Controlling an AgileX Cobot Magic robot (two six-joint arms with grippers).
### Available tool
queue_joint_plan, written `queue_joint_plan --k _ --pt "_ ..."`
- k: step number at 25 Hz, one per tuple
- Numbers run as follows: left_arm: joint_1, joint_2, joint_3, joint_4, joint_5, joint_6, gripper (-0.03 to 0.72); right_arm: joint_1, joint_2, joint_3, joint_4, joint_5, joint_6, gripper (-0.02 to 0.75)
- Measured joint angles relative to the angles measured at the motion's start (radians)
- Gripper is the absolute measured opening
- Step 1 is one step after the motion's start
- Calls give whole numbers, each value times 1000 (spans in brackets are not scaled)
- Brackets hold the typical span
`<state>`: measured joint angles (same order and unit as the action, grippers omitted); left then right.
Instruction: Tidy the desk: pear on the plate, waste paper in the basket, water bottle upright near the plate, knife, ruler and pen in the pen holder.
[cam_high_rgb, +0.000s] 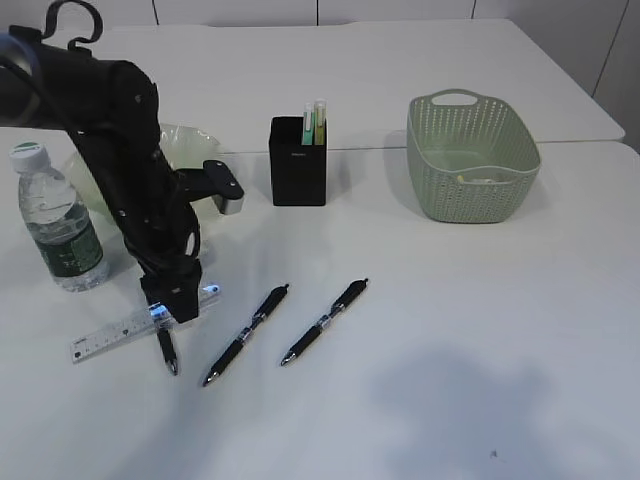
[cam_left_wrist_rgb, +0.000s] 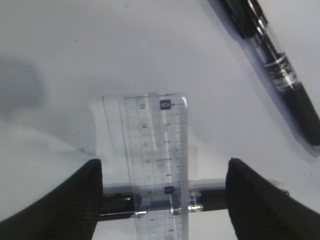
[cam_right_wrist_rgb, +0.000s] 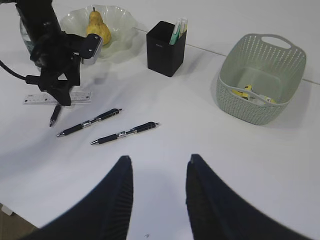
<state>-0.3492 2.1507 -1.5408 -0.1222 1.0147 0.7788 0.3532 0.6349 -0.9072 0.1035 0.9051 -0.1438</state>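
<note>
Your left gripper (cam_left_wrist_rgb: 162, 200) hangs released astride the ruler (cam_left_wrist_rgb: 157, 150), which lies across 1 pen (cam_left_wrist_rgb: 165, 205), complicating pickup; right gripper (cam_right_wrist_rgb: 157, 192) waits released.

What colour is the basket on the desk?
Sage green, with perforated woven-look sides; the basket shows best in the exterior view.

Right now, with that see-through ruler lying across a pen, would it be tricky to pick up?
Probably. The ruler looks thin, flat and smooth, so it may slip. Resting across a pen, it could rock or pivot when the open left pincer closes.
</note>
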Motion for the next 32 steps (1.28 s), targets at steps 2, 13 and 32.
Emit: queue_joint_plan --k 2,13,32 --pt "-2 11 0 7 -7 0 543 0 0 0 0 0 0 300" --pt "-18 14 0 10 20 -13 541 0 0 0 0 -2 0 300" --pt "-20 14 0 -19 35 -15 515 0 0 0 2 -6 0 300"
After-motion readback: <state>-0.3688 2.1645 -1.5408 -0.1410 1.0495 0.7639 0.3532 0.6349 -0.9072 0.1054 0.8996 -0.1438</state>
